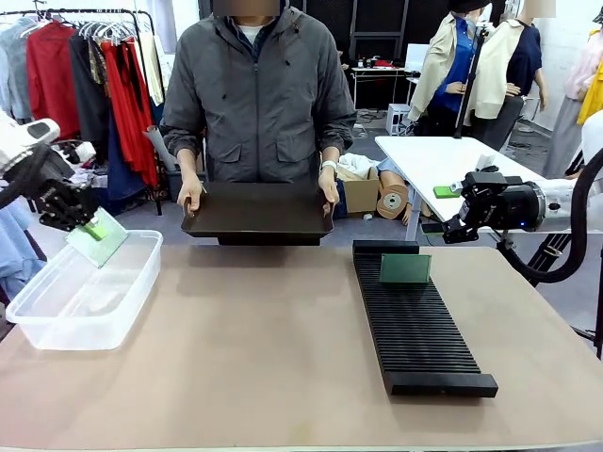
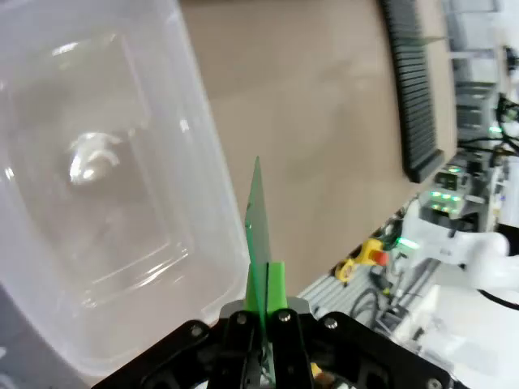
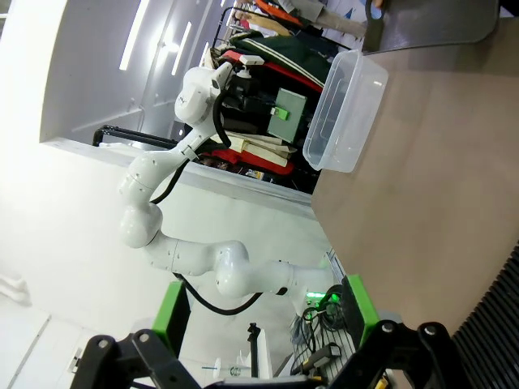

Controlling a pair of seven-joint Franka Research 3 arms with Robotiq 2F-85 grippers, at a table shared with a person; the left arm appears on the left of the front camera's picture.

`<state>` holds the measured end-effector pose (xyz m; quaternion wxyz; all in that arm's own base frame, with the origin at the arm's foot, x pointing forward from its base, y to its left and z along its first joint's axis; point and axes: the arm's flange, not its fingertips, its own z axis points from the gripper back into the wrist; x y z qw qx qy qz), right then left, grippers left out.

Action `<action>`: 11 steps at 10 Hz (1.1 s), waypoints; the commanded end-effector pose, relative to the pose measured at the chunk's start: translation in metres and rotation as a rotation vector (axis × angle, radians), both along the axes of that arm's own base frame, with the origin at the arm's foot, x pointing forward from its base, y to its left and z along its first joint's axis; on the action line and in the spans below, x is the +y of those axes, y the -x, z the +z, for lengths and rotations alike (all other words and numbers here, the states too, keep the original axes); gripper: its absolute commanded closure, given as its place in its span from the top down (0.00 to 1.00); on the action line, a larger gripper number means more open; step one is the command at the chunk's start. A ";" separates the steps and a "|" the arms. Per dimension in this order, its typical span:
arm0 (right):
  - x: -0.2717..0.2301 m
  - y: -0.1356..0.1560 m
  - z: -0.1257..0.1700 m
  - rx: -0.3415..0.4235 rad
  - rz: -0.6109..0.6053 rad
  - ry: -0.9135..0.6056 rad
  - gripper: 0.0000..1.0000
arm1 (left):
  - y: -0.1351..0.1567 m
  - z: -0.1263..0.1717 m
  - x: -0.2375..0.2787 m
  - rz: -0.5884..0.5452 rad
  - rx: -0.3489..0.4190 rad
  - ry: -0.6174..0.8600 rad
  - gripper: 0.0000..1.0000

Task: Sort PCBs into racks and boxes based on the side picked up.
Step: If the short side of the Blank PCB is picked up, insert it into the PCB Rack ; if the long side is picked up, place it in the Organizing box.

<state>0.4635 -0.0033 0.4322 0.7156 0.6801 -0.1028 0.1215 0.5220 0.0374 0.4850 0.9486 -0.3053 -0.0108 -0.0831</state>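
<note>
Green board (image 1: 98, 237) pinched by its top edge in the left gripper (image 1: 91, 224), tilted over the clear tub's (image 1: 57, 331) far end, seen only edge-on from the wrist. Second board (image 1: 405, 268) upright in the black rack (image 1: 419, 337) below the right gripper (image 1: 456, 229), jaws spread wide and empty. Black tray (image 1: 259, 212) beyond, in a person's hands (image 1: 189, 198), thumbs hooked over the rim.

White jointed arms (image 3: 178, 251) w/ black cables, black grippers – green pads (image 2: 276, 284); person (image 1: 256, 89) – grey zip jacket.

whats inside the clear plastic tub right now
No board lies in the clear, shallow plastic tub; its see-through floor shows only glare. The thin green PCB hangs above its far corner, clamped in the left gripper. Nothing covers the inside.
</note>
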 end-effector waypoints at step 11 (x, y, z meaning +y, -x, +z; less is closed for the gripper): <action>0.000 0.001 0.003 0.008 0.005 -0.004 1.00 | -0.037 -0.096 0.005 0.047 -0.039 -0.074 0.00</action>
